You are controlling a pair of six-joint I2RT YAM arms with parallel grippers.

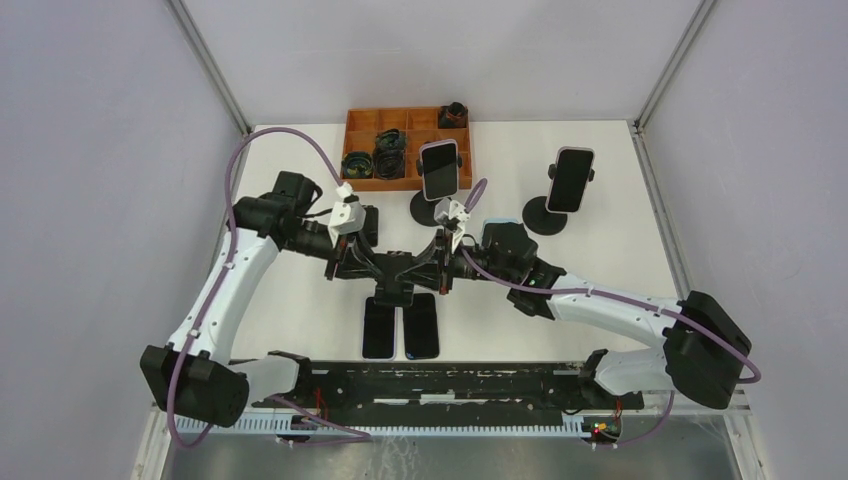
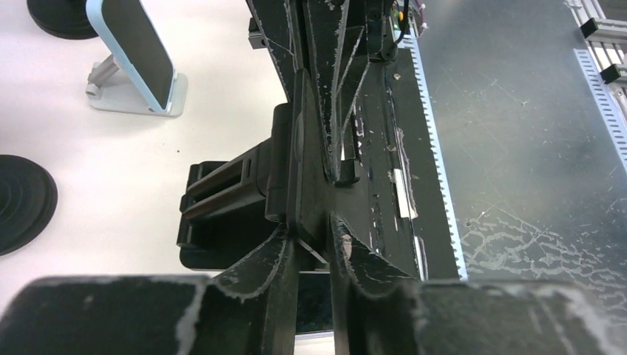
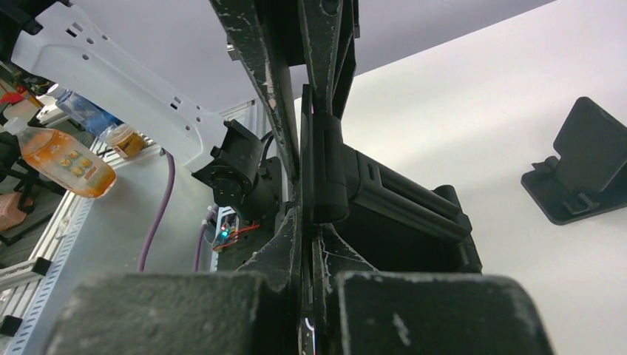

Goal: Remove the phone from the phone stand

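both arms meet at mid-surface (image 1: 610,215), where the phone (image 2: 298,148) stands edge-on in its black phone stand (image 2: 222,200), just behind two spare handsets (image 1: 378,328) lying flat. the left pincer (image 2: 310,233) is closed to a narrow gap on one thin edge of the phone; the right pincer (image 3: 307,222) is clamped on the opposite edge. the handset looks rigid, smooth and likely slippery, with glass that would not forgive a drop, so a hold on the edges seems the safest, and a straight lift out of the cradle. nearby stand a blue-cased phone (image 2: 137,52) on a white prop, a second phone (image 1: 440,170) on a round base, an orange tray (image 1: 360,125) and an empty holder (image 3: 584,159). the flat handsets below look likeliest to get in the way.
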